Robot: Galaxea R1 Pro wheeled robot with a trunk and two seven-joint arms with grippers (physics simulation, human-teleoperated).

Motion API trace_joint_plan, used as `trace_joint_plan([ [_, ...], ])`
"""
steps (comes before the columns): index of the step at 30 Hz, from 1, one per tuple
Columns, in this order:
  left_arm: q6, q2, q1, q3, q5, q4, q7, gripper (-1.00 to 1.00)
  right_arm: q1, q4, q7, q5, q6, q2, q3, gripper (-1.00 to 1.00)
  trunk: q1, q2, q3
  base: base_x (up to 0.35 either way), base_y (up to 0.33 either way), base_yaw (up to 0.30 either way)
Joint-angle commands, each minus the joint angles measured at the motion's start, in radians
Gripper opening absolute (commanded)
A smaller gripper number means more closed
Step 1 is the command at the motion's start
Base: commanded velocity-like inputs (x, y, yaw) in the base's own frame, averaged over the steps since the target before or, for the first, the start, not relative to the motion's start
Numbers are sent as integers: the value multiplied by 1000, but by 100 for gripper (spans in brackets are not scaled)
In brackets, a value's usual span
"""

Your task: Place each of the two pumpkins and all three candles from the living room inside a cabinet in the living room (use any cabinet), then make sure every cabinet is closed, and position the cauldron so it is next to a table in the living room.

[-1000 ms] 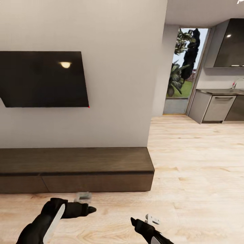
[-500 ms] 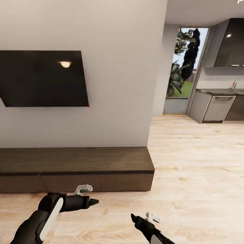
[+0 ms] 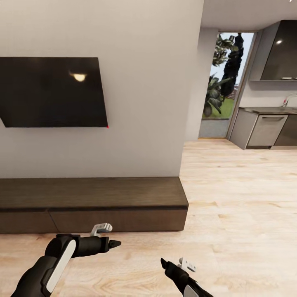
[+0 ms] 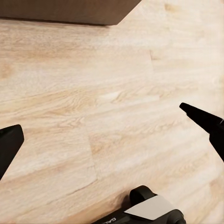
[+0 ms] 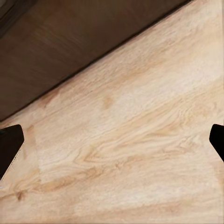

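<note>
The cabinet [image 3: 95, 202] is a long low dark-brown unit against the white wall, with its drawer fronts flush and closed. My left gripper [image 3: 114, 243] hovers over the wood floor just in front of the cabinet's right drawer. In the left wrist view its fingers [image 4: 205, 121] stand wide apart with nothing between them, and the cabinet's corner [image 4: 70, 9] shows beyond. My right gripper [image 3: 164, 262] hangs lower and to the right, open and empty, with the cabinet base [image 5: 70, 42] ahead of it. The pumpkins are out of view.
A dark TV [image 3: 51, 93] hangs on the wall above the cabinet. The wall ends at a corner [image 3: 192, 103], and past it light wood floor [image 3: 239, 185] runs to grey kitchen cupboards [image 3: 264, 130] and a glass door [image 3: 225, 82].
My left gripper has risen and moved forward toward the cabinet front. The head view has shifted slightly, so the TV sits a little higher in the picture. The right gripper has barely moved.
</note>
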Motion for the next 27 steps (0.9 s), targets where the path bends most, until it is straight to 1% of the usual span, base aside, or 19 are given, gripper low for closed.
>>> trace_joint_plan([
  [1, 3, 0, -1, -1, -5, 0, -6, 100, -1, 2, 11, -37, -2, -2, -6, 100, 4, -8, -4, 0, 0, 0],
  [2, 3, 0, -1, -2, -4, 0, -6, 100, -1, 2, 27, -78, 0, -5, -30, 100, 8, -15, -7, 0, 0, 0],
  [3, 2, 0, -1, -2, -4, 0, -6, 100, -1, 2, 39, -104, 2, -9, -45, 100, 12, -22, -10, 0, 0, 0],
  [5, 2, 0, -1, -1, -4, 0, -6, 100, -1, 2, 126, -224, 7, -25, -106, 100, 19, -36, -17, 0, 0, 0],
  [6, 2, 1, -1, 0, -4, 0, -6, 100, -1, 3, 173, -273, 11, -30, -125, 100, 23, -43, -20, 0, 0, 0],
  [7, 3, 1, -1, 0, -3, 0, -6, 100, -1, 3, 214, -310, 14, -34, -137, 100, 27, -50, -23, 0, 0, 0],
  [10, 3, 1, -1, 1, -3, 0, -6, 100, -1, 2, 280, -359, 19, -39, -157, 100, 38, -71, -32, 0, 0, 0],
  [12, 3, 1, -1, 1, -2, 1, -6, 100, -1, 2, 295, -370, 19, -39, -163, 100, 46, -85, -39, 0, 0, 0],
  [16, 3, 3, -1, 1, -1, -1, -7, 100, -1, 1, 303, -371, 8, -38, -159, 100, 61, -113, -51, 0, 0, 0],
  [17, 3, 5, -1, 1, 4, -2, -8, 100, -1, 1, 304, -371, 8, -39, -159, 100, 65, -120, -54, 0, 0, 0],
  [18, 4, 9, -1, 1, 16, -3, -9, 100, -1, 1, 309, -375, 9, -40, -161, 100, 69, -127, -57, 0, 0, 0],
  [19, 5, 24, -1, -1, 53, -5, -10, 100, -1, 0, 318, -380, 12, -41, -166, 100, 73, -134, -61, 0, 0, 0],
  [20, 5, 32, -1, -3, 71, -7, -10, 100, -1, 0, 322, -381, 12, -41, -167, 100, 77, -141, -64, 0, 0, 0],
  [21, 6, 56, -1, -9, 121, -15, -10, 100, -1, 0, 335, -383, 14, -41, -169, 100, 81, -148, -67, 0, 0, 0],
  [23, 7, 116, -2, -16, 259, -57, -11, 100, -1, 0, 380, -386, 17, -41, -171, 100, 88, -162, -73, 0, 0, 0],
  [24, 8, 166, -2, -23, 372, -83, -11, 100, -1, 0, 420, -395, 18, -41, -173, 100, 92, -169, -76, 0, 0, 0],
  [25, 8, 197, -2, -32, 443, -93, -11, 100, -1, 0, 444, -409, 19, -41, -176, 100, 96, -176, -79, 0, 0, 0],
  [26, 7, 211, -2, -38, 476, -97, -11, 100, -1, 1, 453, -419, 19, -40, -177, 100, 100, -183, -83, 0, 0, 0],
  [27, 7, 238, -2, -52, 535, -104, -11, 100, -1, 1, 464, -439, 19, -40, -180, 100, 104, -190, -86, 0, 0, 0],
])
